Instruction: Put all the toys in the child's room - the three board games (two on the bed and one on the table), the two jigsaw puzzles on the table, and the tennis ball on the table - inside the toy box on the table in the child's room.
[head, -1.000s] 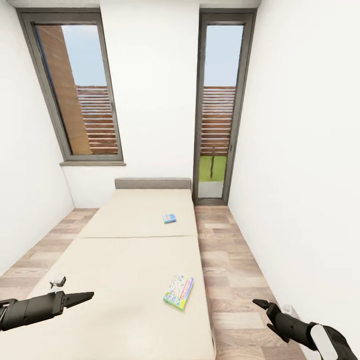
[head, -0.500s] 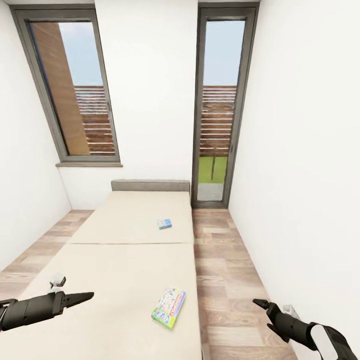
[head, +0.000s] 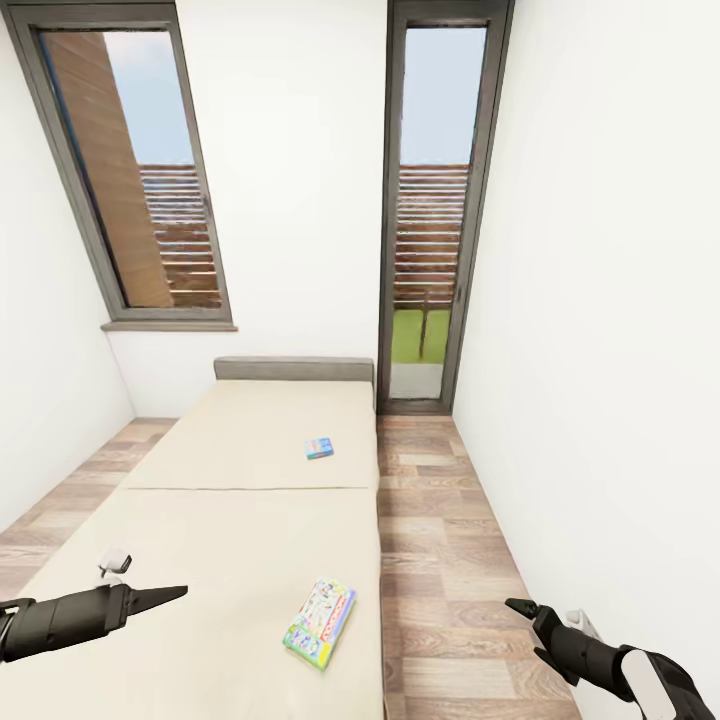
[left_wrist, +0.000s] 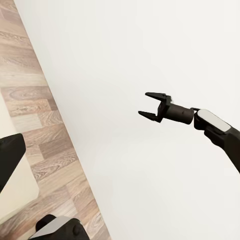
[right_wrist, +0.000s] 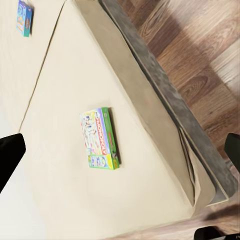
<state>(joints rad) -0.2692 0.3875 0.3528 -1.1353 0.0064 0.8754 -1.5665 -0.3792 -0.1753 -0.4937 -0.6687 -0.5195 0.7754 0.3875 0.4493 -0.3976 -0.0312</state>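
Note:
Two board games lie on the cream bed (head: 240, 520). The small blue one (head: 319, 448) is on the far half, just beyond the seam. The greenish multicoloured one (head: 321, 624) lies near the bed's right edge, between my two arms. My left gripper (head: 170, 595) hovers over the near left of the bed, open and empty. My right gripper (head: 525, 625) hangs over the floor to the right of the bed, open and empty; it also shows as right gripper (left_wrist: 146, 104). In the right wrist view the greenish game (right_wrist: 100, 138) and blue game (right_wrist: 24, 17) lie on the bed (right_wrist: 70, 195).
A strip of wood-plank floor (head: 440, 540) runs between the bed and the white right wall (head: 600, 350). A window (head: 130, 180) and a tall glass door (head: 430, 220) are in the far wall. A grey headboard (head: 293, 368) ends the bed.
The whole head view has shifted: the bed and both games slide left and lower in the picture, so the camera moved. Both arms hold the same pose.

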